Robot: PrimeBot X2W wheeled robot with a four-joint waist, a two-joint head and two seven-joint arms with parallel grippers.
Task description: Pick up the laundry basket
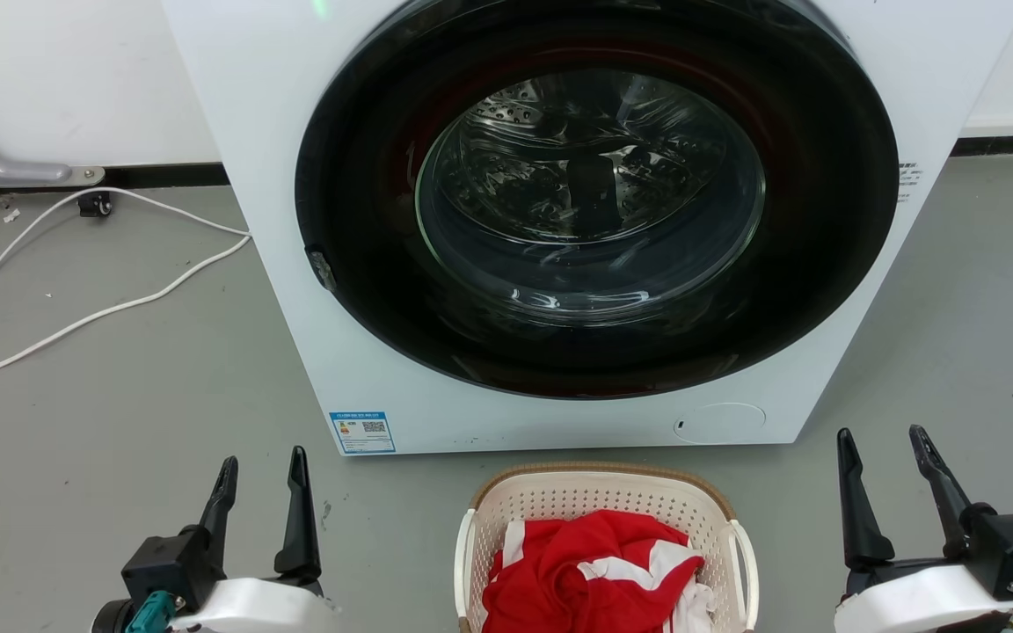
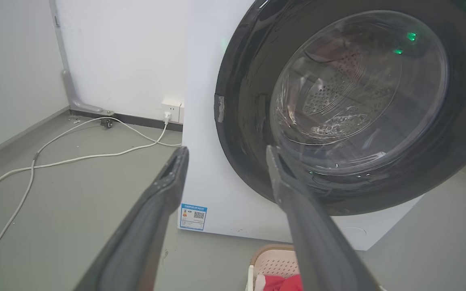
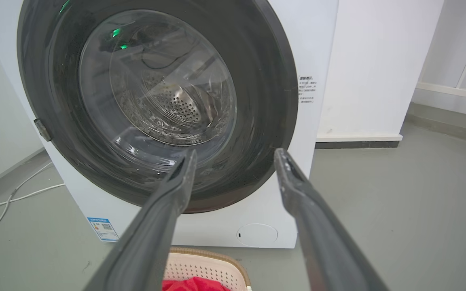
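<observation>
a grey floor (image 1: 120, 413) was seen stretching across the scene, and at its far side a white washing machine (image 1: 269, 176) was stood with its front turned toward the robot. its large round dark door (image 1: 366, 290) appeared shut, and a steel drum (image 1: 559, 149) could be made out through the glass. the laundry basket (image 1: 599, 494) was set on the floor in the near middle, just in front of the machine's lower edge and apart from it, between the two grippers and touched by neither. a red and white cloth (image 1: 594, 563) was heaped inside it. the left gripper (image 1: 263, 457) was held to the left of the basket, clear of its side handle, with the jaws parted and nothing between them. the right gripper (image 1: 881, 434) was held to the right, its jaws likewise spread and empty. a white cable (image 1: 76, 321) was laid in loops over the floor at the far left. a blue-edged label (image 1: 362, 432) was stuck at the machine's lower left corner, and a small round hatch (image 1: 719, 422) was set in at its lower right.
</observation>
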